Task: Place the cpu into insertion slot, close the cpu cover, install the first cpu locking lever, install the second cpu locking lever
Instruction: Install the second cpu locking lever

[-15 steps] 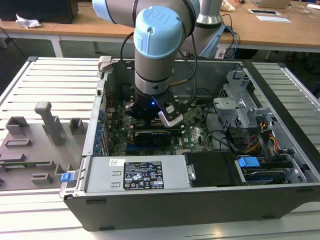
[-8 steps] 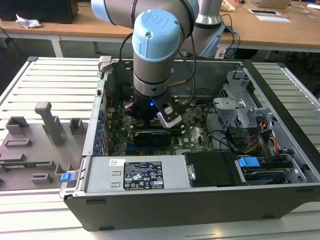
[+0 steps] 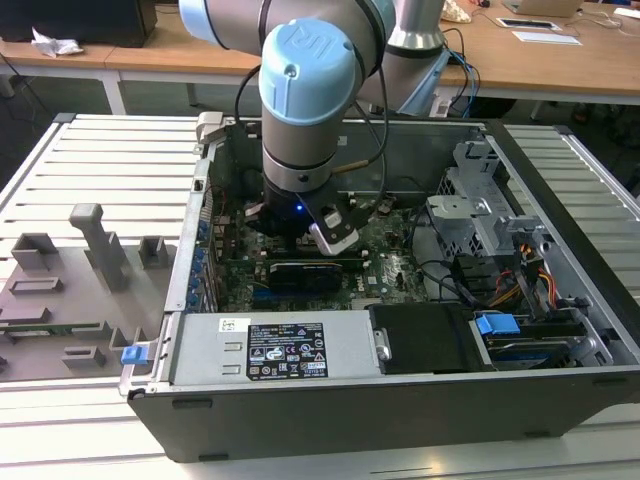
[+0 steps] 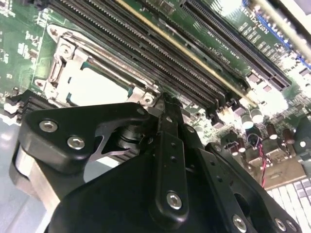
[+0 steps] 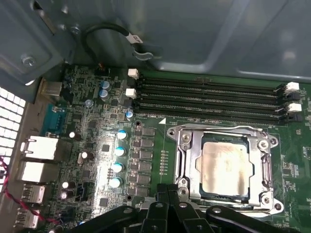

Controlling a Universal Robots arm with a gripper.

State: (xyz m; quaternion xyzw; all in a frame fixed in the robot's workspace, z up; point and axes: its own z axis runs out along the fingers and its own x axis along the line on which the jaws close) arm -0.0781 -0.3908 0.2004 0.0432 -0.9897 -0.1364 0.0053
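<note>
The cpu (image 5: 225, 167), a small flat square chip with a silver-grey metal top, already sits in the insertion slot (image 5: 224, 201), the square socket with a silvery metal frame on the green motherboard (image 5: 155, 160). The cpu cover (image 5: 187, 160), a thin silvery frame plate with a large square cut-out, lies flat around the chip, so the chip shows through its opening; placing and closing therefore look done. A thin silver wire locking lever (image 5: 214, 129) runs along the socket edge nearest the long black memory slots (image 5: 209, 99), and another appears along the adjoining side, both seemingly down, though whether each is hooked under its catch cannot be told; judged from this, the task looks near its end. In the second wrist view the socket (image 4: 63, 68) appears bright beyond the black gripper (image 4: 163, 114), whose fingers come together at their tips with nothing visible between them, just beside a corner of the socket frame. In the first wrist view the same narrowed fingertips (image 5: 167, 191) meet at the socket's edge. In the exterior view the grey and pale blue robot arm (image 3: 310, 90) reaches down into the open grey computer case (image 3: 560, 230), its wrist over the board, with a grey fixture tray (image 3: 70, 290) on the slatted table at the exterior view's left.
</note>
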